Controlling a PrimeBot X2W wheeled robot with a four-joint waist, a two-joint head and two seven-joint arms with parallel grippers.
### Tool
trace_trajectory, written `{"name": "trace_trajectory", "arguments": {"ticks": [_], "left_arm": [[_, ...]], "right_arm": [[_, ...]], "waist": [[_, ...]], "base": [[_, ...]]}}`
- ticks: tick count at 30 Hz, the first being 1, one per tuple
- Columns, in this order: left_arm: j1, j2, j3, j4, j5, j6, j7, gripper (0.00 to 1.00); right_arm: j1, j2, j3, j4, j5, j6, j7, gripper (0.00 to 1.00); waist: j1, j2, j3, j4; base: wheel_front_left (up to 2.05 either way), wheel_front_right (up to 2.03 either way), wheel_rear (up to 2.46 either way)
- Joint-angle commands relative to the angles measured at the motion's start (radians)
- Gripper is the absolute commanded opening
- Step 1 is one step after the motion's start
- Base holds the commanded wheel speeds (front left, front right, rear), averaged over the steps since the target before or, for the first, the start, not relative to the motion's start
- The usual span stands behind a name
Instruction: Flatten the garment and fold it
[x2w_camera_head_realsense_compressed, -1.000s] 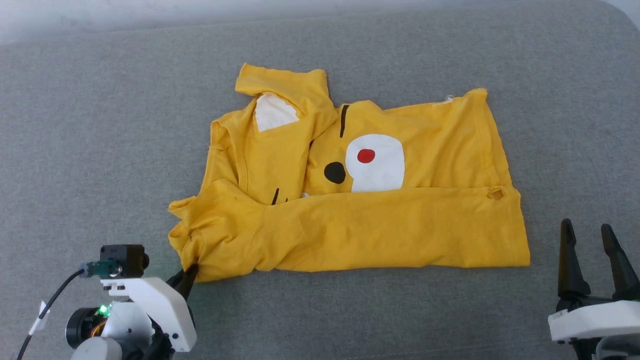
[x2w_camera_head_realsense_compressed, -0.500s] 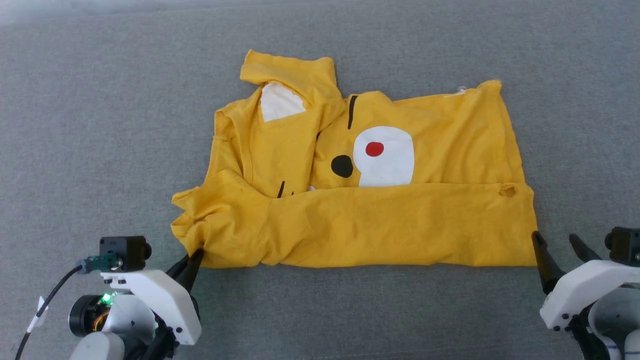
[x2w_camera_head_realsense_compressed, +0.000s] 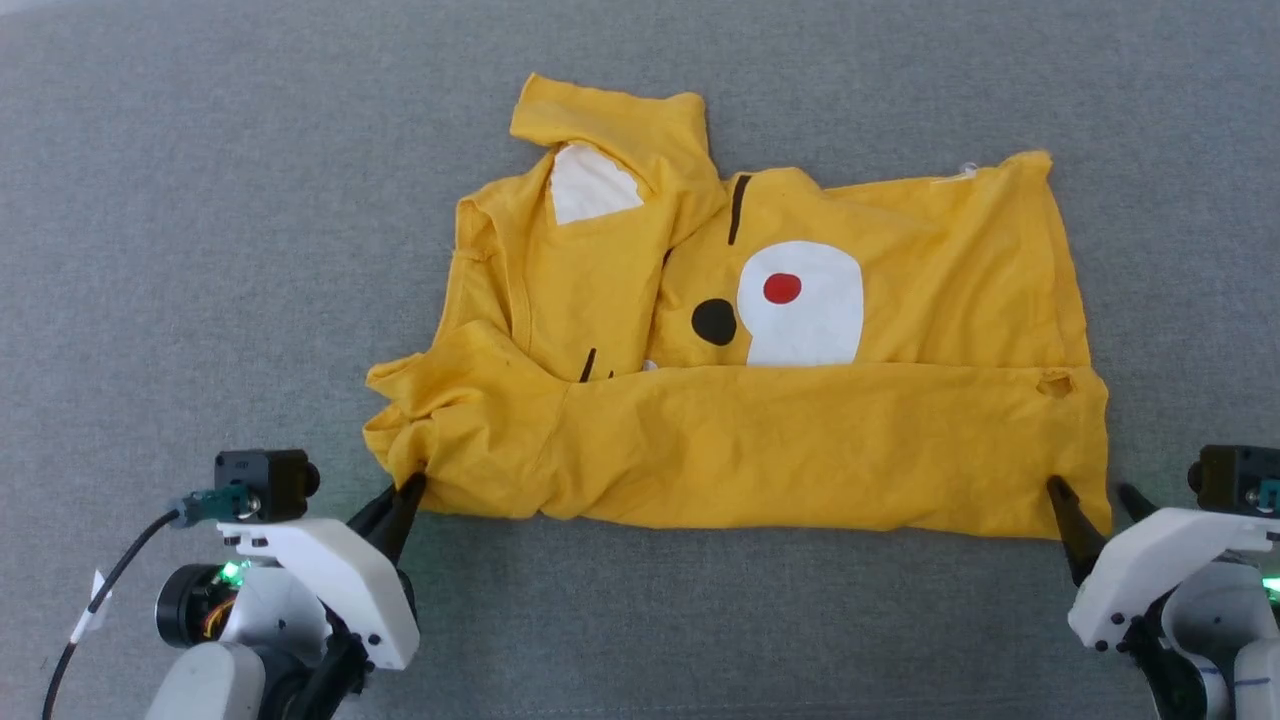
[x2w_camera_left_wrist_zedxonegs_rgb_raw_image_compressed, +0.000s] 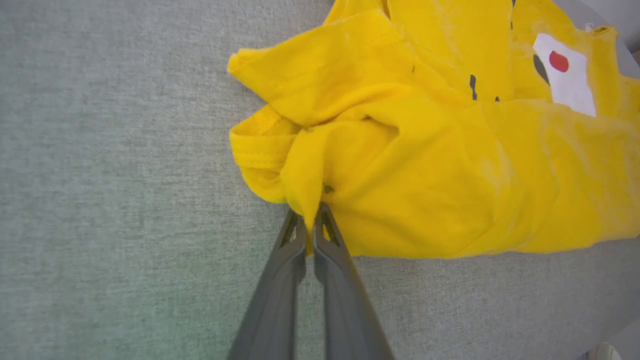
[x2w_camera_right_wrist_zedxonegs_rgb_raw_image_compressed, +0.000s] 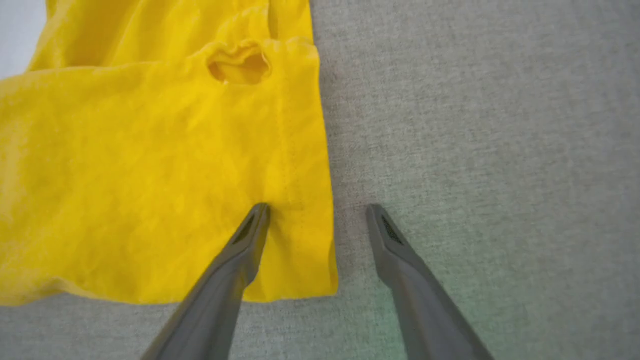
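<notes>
The shirt (x2w_camera_head_realsense_compressed: 760, 450) lies across the middle of the head view on the grey surface (x2w_camera_head_realsense_compressed: 200, 250). It is rumpled, with a plain yellow band folded up over the lower part of the print. Its lie is not altered from a second ago; the slight shift of the whole picture is put down to the camera.

What is changed is the right gripper (x2w_camera_head_realsense_compressed: 1090, 488). A second ago it was held upright at the lower right of the frame, well apart from the cloth; now it is brought in to the shirt's lower right corner. In the right wrist view its jaws are spread wide, one finger over the fabric and the other over bare grey, so the side hem is straddled but not yet gripped.

The left gripper (x2w_camera_left_wrist_zedxonegs_rgb_raw_image_compressed: 310, 215) is pinched tight on the bunched lower left corner, as before. With both near corners covered, a flattening pull is judged possible once the right jaws are closed.
</notes>
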Motion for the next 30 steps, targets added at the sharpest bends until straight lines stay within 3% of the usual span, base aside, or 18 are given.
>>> {"name": "trace_trajectory", "arguments": {"ticks": [1,2,3,5,20,30], "left_arm": [[-0.018,0.006,0.001,0.001,0.003,0.001,-0.005,0.0],[-0.019,0.006,0.0,0.001,0.003,0.001,-0.005,0.0],[-0.02,0.007,0.0,0.002,0.003,0.001,-0.005,0.0],[-0.022,0.007,-0.001,0.002,0.001,0.001,-0.005,0.0],[0.018,0.011,0.027,-0.026,-0.061,0.002,0.004,0.0],[0.164,0.03,0.085,-0.141,-0.128,0.055,0.072,0.0]], "right_arm": [[-0.011,0.004,0.008,0.029,0.005,-0.001,0.014,1.0],[-0.012,0.004,0.014,0.044,0.007,-0.001,0.026,1.0],[-0.014,0.004,0.015,0.056,0.012,-0.001,0.035,0.6],[-0.018,0.004,0.014,0.074,0.021,-0.001,0.049,0.0],[-0.048,0.005,-0.029,0.021,0.051,-0.001,0.057,0.0],[0.012,0.005,-0.088,-0.129,0.061,-0.001,0.142,0.0]], "waist": [[0.0,0.0,0.003,0.003],[0.0,0.0,0.004,0.005],[0.0,0.0,0.004,0.006],[0.0,0.0,0.005,0.008],[0.0,0.0,-0.028,-0.01],[0.0,0.0,-0.089,-0.018]], "base": [[0.0,0.0,0.0],[0.0,0.0,0.0],[0.0,0.0,0.0],[0.0,0.0,0.0],[0.0,0.0,0.0],[0.0,0.0,0.0]]}}
